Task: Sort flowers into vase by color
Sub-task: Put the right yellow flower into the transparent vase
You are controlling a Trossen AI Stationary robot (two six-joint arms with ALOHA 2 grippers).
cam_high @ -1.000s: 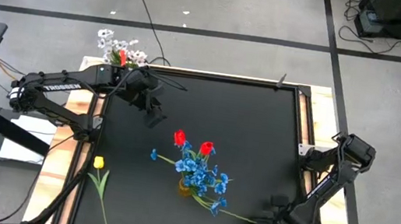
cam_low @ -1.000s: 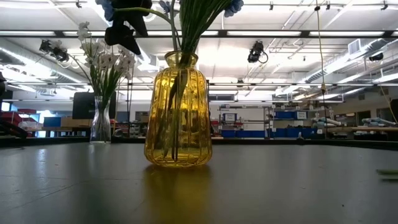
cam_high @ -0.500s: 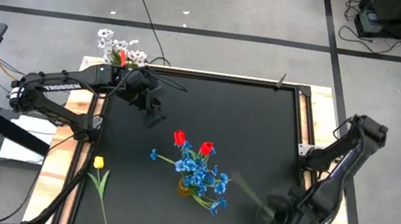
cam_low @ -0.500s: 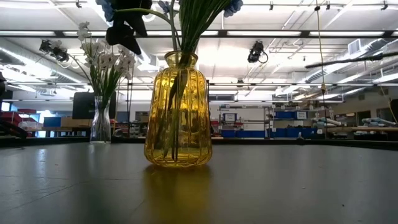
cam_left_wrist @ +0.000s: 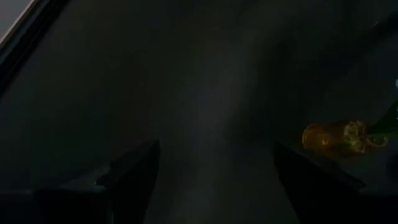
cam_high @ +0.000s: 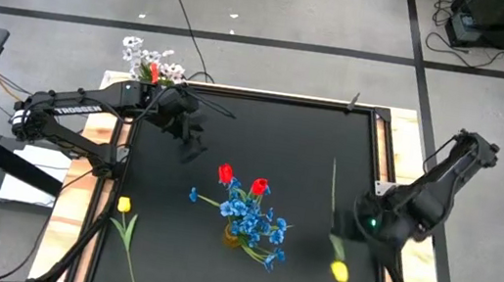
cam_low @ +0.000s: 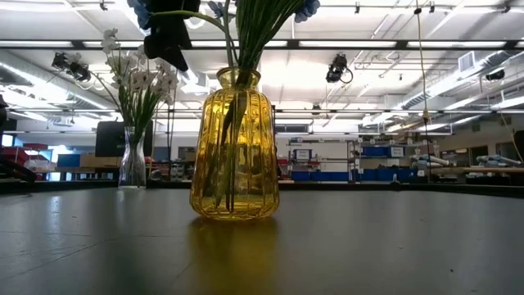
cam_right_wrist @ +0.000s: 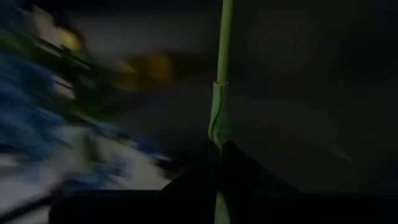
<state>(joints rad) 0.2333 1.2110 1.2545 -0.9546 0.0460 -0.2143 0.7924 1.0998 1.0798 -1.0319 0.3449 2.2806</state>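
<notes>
A yellow tulip on a long green stem hangs over the table's right side, its bloom toward the near edge, with my right gripper shut on the stem. At the table's middle, a yellow glass vase holds blue sprays and two red tulips. A clear vase at the far left corner holds white sprays and a red bloom. Another yellow tulip lies on the table's left edge. My left gripper hovers open over the far left, touching nothing. My right gripper pinches the green stem between its two fingers, just below a node, nearer the bloom than the bare end. The fingers slant down from the table's right and lie across the stem. The tulip is lifted clear, its bare end pointing toward the far edge.
The black mat has a raised black rim. In the low view the yellow vase stands in front and the clear vase behind it to the left. The left wrist view shows the yellow vase beyond the open fingers.
My right gripper has risen from the near right corner, gone toward the far edge and rolled strongly. It has carried the yellow tulip off the table. The stem, which lay pointing at the yellow vase, now points toward the far edge with the bloom nearest.
</notes>
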